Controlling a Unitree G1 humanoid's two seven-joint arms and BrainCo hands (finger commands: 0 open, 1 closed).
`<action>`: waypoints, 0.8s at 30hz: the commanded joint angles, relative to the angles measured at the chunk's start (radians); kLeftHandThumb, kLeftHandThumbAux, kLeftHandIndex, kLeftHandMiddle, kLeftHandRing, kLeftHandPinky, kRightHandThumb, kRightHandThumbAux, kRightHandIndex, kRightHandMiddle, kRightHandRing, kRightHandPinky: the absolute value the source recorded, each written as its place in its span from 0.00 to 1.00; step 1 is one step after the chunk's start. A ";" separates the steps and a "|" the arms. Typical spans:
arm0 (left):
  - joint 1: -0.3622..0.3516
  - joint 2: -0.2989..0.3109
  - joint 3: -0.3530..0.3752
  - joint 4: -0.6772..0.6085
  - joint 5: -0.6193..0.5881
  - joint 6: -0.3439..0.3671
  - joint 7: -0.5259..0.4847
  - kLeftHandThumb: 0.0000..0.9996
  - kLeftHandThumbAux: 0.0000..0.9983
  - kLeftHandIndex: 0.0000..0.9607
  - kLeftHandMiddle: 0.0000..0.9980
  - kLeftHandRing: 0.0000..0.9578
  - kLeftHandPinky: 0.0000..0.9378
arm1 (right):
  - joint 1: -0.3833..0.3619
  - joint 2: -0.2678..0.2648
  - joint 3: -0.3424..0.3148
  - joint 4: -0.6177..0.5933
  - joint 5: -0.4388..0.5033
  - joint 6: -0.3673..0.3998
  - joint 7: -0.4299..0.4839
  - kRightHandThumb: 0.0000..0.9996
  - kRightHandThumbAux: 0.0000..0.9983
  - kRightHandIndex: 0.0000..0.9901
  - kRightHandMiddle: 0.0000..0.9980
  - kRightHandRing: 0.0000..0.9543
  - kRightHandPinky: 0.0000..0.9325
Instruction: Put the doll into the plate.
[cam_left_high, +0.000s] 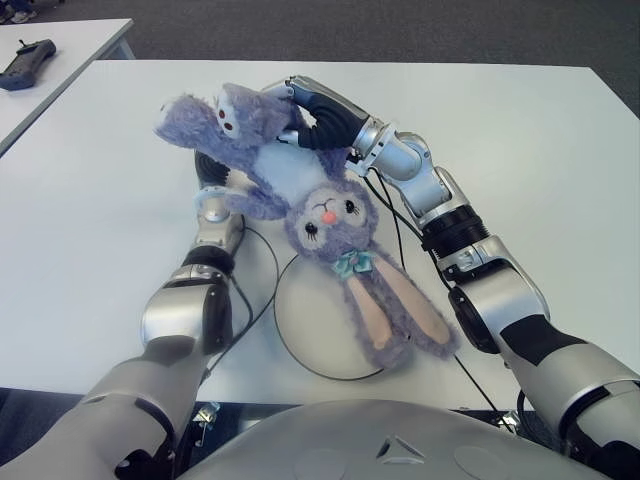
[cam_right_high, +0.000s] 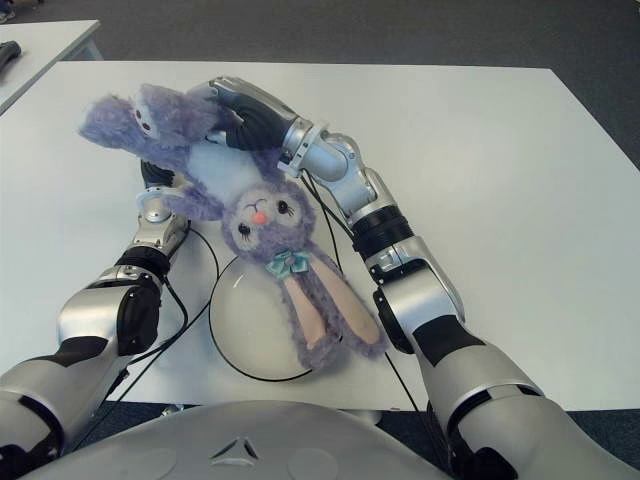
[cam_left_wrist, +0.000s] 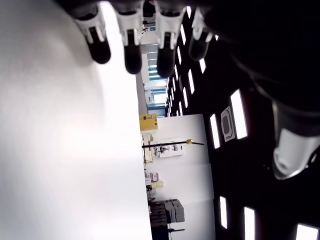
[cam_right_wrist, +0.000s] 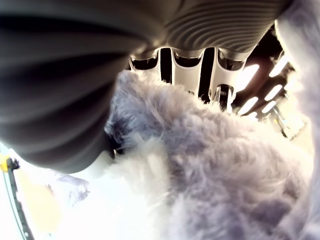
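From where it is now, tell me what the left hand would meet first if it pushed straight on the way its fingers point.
Hard to say: in the eye views the left hand, open and empty, points away from the robot, under the doll held by the right hand. Its wrist view shows bare table and the room beyond, so depth is unclear.

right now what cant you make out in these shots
- Left hand: eye views, hidden behind the doll; only its wrist view shows the fingers empty.
- Plate: far rim covered by the doll's head and ears.
- Right hand: fingertips buried in fur.
- Black device: too small to identify.
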 joint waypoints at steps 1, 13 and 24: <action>0.193 -0.104 -0.011 0.146 0.006 0.157 0.002 0.00 0.56 0.08 0.13 0.12 0.11 | 0.014 -0.009 0.007 -0.043 0.016 0.056 0.040 0.71 0.71 0.45 0.79 0.83 0.87; 0.188 -0.103 -0.013 0.147 0.004 0.167 0.003 0.00 0.55 0.09 0.15 0.13 0.11 | 0.003 -0.015 -0.015 -0.106 0.014 0.065 0.023 0.71 0.71 0.45 0.79 0.83 0.86; 0.187 -0.105 -0.011 0.148 0.003 0.171 0.006 0.00 0.54 0.10 0.15 0.13 0.12 | 0.054 -0.062 -0.044 -0.287 0.071 0.085 0.065 0.71 0.71 0.45 0.80 0.84 0.88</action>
